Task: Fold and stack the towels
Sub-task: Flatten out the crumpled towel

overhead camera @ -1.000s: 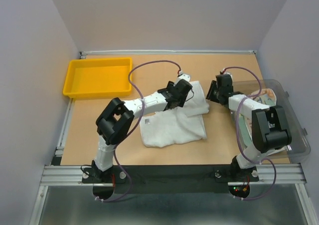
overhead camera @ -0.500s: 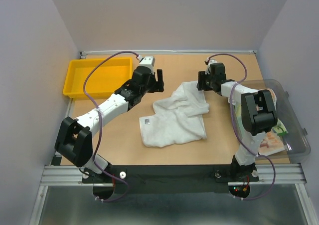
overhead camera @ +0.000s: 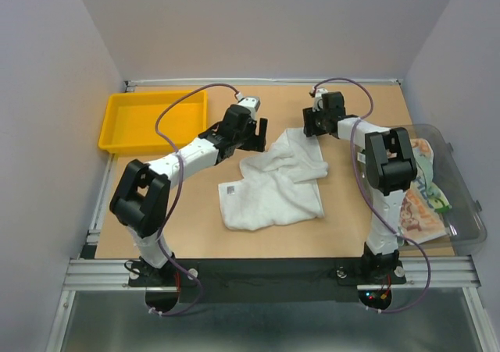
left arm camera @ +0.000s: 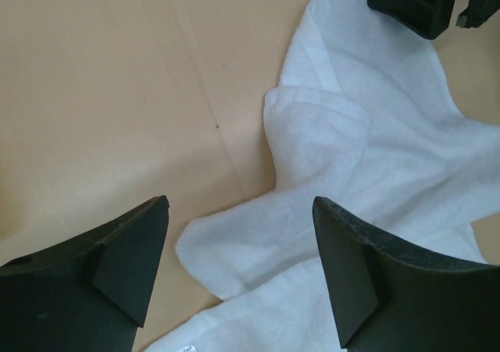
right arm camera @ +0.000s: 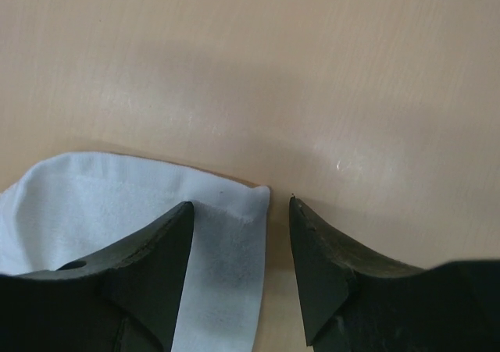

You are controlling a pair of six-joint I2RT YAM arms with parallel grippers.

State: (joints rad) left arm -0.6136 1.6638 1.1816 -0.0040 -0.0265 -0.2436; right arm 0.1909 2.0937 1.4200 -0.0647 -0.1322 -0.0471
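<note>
Towel point(overhead camera: 269, 188) is lying rumpled; left gripper point(left arm camera: 241, 211) is hovering open over its edge, right gripper point(right arm camera: 241, 204) is straddling one corner, jaws apart, probably to spread it.

Bright, even light; soft shadows.

White towel point(overhead camera: 273, 184) is lying rumpled, partly folded, mid-table point(overhead camera: 156, 204), one corner reaching far-right. Printed towel point(overhead camera: 418, 215) w/ orange marks is sitting bunched at right.

The spread towel point(overhead camera: 273, 188) is plain white, the tabletop point(overhead camera: 166, 229) tan, the tray point(overhead camera: 152, 122) bright yellow (unpatterned), the clear bin's point(overhead camera: 466, 211) binned towel point(overhead camera: 418, 218) orange-printed.
</note>
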